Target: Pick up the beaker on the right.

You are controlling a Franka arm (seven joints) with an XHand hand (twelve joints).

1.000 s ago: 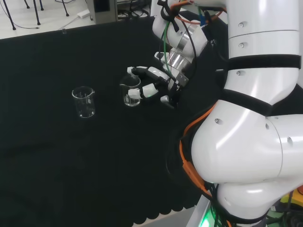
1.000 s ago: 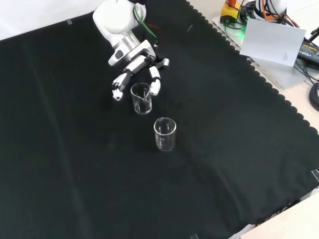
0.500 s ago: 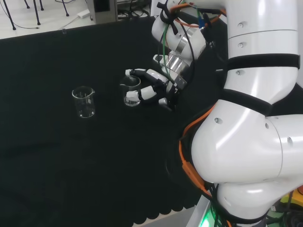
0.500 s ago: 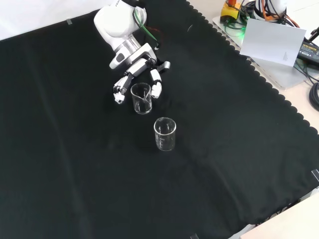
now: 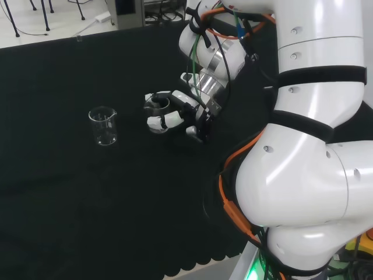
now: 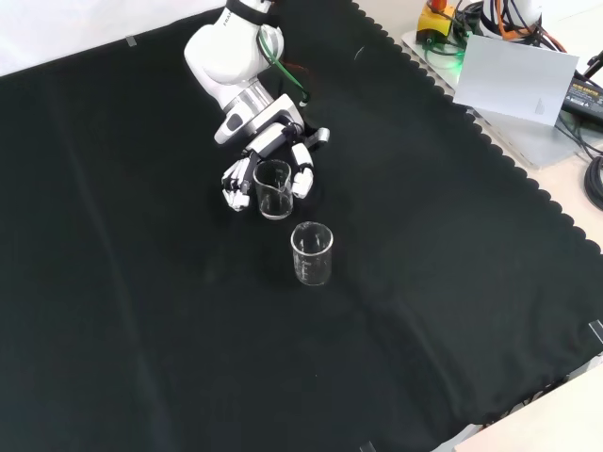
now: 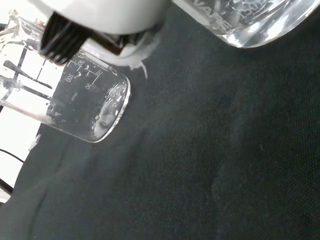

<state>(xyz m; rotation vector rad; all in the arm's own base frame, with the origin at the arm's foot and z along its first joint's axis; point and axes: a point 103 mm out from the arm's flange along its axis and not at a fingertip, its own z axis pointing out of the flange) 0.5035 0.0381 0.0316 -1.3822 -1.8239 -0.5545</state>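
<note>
Black cloth with a scalloped edge covers the desk (image 6: 452, 311), and we see two clear glass beakers standing upright on it, near each other. In the head view the second beaker (image 5: 103, 125) stands apart to the left with open cloth around it; in the front view it (image 6: 312, 252) sits just below the beaker (image 6: 273, 188) that the hand (image 6: 268, 155) wraps. We see the hand (image 5: 180, 114) reaching down from the white arm (image 5: 309, 146), its black and white fingers (image 6: 301, 179) curled round the beaker (image 5: 157, 108) from both sides, touching the glass. The wrist view shows printed graduation marks on the second beaker (image 7: 90, 107), with the held beaker's base (image 7: 250, 22) close by.
</note>
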